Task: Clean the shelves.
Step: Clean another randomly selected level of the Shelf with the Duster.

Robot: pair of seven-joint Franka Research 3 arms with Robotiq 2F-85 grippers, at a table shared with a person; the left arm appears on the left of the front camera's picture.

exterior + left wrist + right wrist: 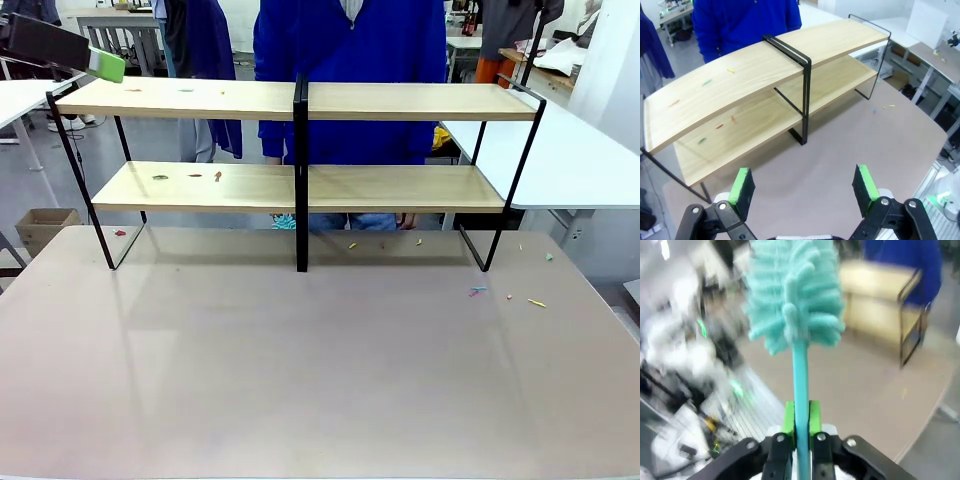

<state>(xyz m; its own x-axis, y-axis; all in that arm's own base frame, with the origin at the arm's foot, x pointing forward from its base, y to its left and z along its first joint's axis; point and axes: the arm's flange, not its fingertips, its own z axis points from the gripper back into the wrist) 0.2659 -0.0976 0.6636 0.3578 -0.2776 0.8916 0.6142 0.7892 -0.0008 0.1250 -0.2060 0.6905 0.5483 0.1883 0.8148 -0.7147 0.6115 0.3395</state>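
Observation:
The shelves (400,101) stand across the far half of the table, two light-wood boards in a black frame with a central post. Small coloured scraps (217,176) lie on the left halves of both boards. My left gripper (100,62) hovers at the upper board's left end. In the left wrist view it (805,187) is open and holds nothing, looking down on the shelves (765,75). My right gripper (801,417) is shut on the handle of a teal fluffy duster (792,290), off the table's side, with the shelves (875,295) blurred beyond.
A person in a blue coat (350,40) stands right behind the shelves. More scraps (480,290) lie on the beige table (300,380) at the right. A white table (570,160) adjoins at the right. A cardboard box (45,225) sits on the floor at the left.

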